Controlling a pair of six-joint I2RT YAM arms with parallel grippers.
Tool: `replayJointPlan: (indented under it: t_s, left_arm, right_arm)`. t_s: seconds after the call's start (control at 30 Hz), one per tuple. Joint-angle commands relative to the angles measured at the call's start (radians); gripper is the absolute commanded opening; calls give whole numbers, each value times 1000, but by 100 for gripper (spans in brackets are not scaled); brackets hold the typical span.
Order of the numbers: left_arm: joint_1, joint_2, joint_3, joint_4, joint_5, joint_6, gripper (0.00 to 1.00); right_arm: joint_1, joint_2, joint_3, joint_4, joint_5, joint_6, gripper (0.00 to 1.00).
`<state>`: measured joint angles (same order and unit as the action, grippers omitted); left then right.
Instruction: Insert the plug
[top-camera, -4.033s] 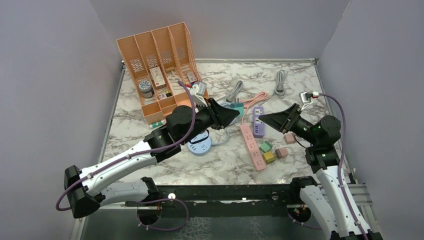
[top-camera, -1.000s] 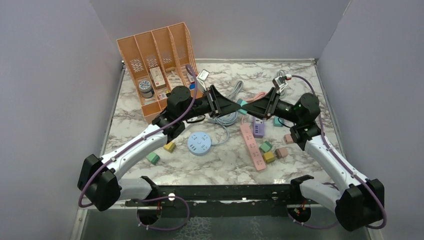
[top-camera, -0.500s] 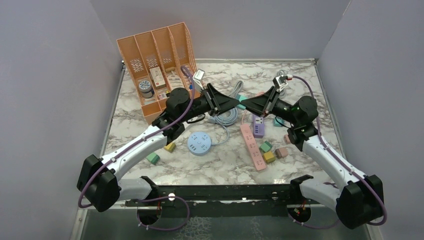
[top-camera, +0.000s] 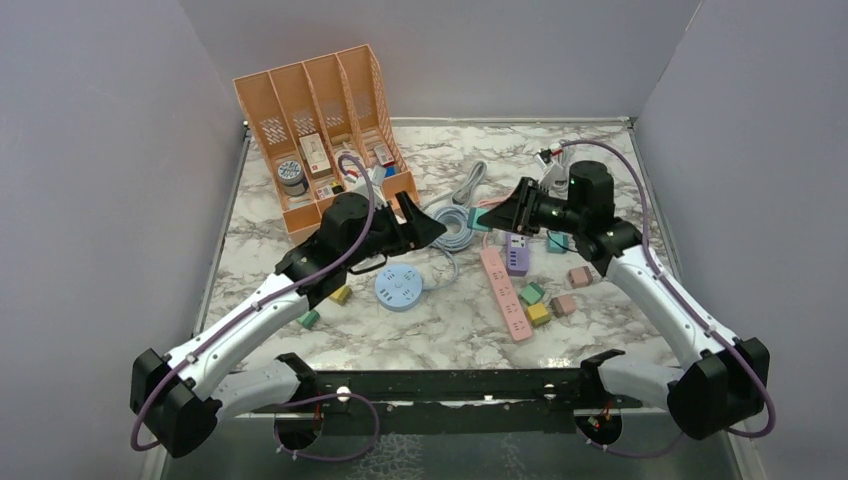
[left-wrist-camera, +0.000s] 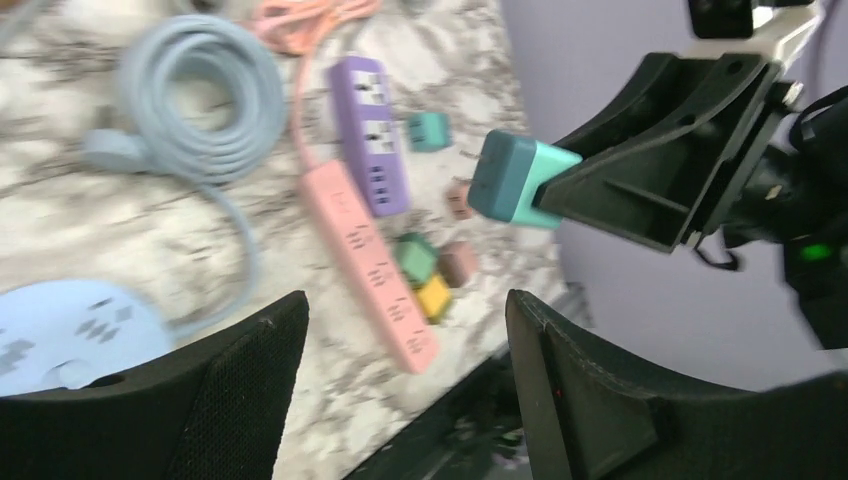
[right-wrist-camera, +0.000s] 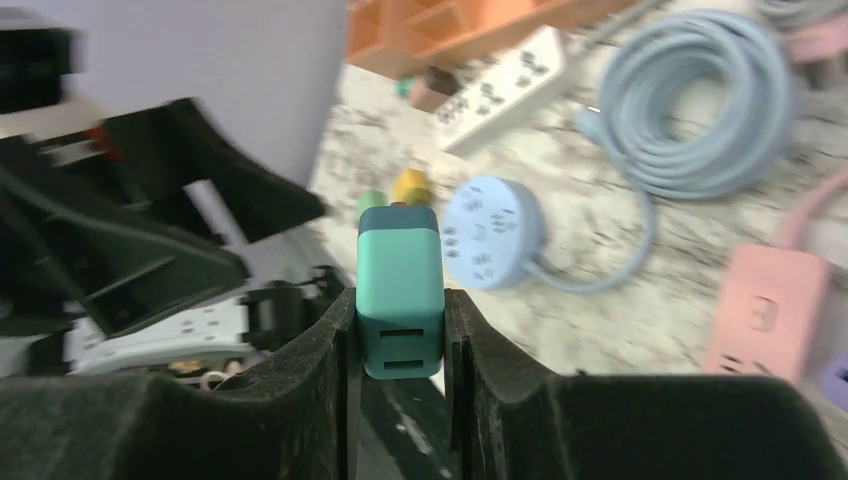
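Cable coil (top-camera: 456, 224) lies behind the round socket (top-camera: 399, 287).

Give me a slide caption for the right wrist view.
Right claw shut on a teal plug, round blue power strip and coiled cable beyond.

organizer (top-camera: 262, 108): one; pink strip (top-camera: 505, 292): one; purple strip (top-camera: 516, 255): one; round socket (top-camera: 400, 287): one; teal plug (right-wrist-camera: 398, 290): two
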<state>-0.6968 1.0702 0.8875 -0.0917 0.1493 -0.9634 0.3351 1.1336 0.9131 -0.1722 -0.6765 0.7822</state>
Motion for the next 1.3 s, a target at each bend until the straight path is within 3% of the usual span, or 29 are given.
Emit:
replayJointPlan:
  t_s: [0.0,0.13,0.3,0.7,0.97,1.27]
  left_arm:
    - [-3,-99,-28,-285,-178,227,75]
    - [-3,-159,-64,-340,-142,287,77]
    - [-1,-179,-89,-340,-88,316,87]
    - [-1,-235,-164,-325,-81,360,89]
    - [-2,-300,-282,-241,-67,381,90]
    - [-3,-452,-402,-164,-101,289,90]
  right_arm:
    - [4,99,110,-436,173,-372,1]
    - [5,172,163,-548,241,-487,1]
    - [7,226,191,-634,359,-538,1]
    - [137,307,179,-684,638,-540,1]
    - [143,354,190,-665,611,-579,1]
    - [153,403,204,-656,522,-590,1]
